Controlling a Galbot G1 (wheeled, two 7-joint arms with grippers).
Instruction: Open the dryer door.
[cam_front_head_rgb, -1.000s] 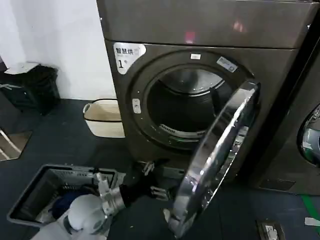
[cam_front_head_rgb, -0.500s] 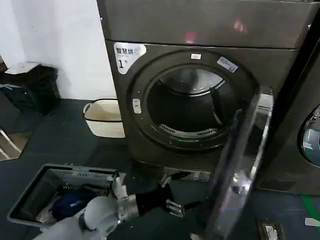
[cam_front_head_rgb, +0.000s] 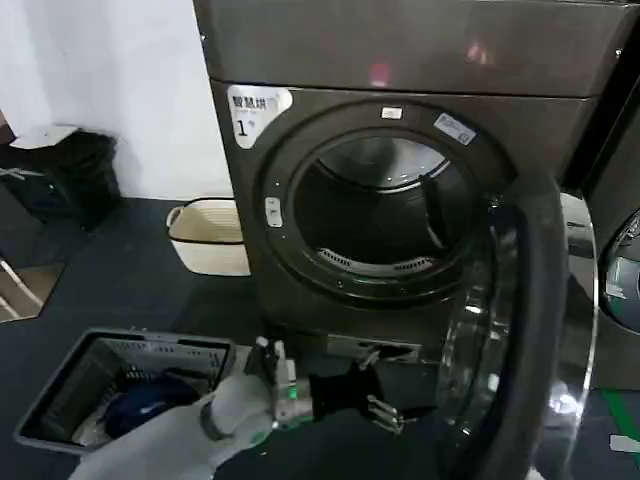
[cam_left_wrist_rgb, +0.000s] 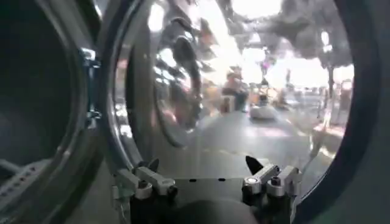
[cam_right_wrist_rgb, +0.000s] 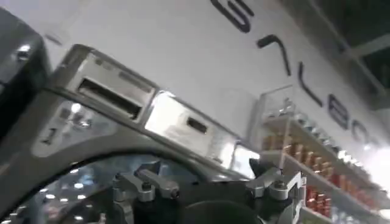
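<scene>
Swung further right since a second ago, the dryer door (cam_front_head_rgb: 520, 330) stands wide beside the dryer (cam_front_head_rgb: 400, 150) opening. Left pincer (cam_front_head_rgb: 385, 400), fingers spread, pushes low inside; keep pressure steady, outward.

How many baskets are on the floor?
2. A white basket stands against the wall left of the dryer. A grey basket with blue clothes sits nearer, by the left arm. Others may be hidden.
</scene>
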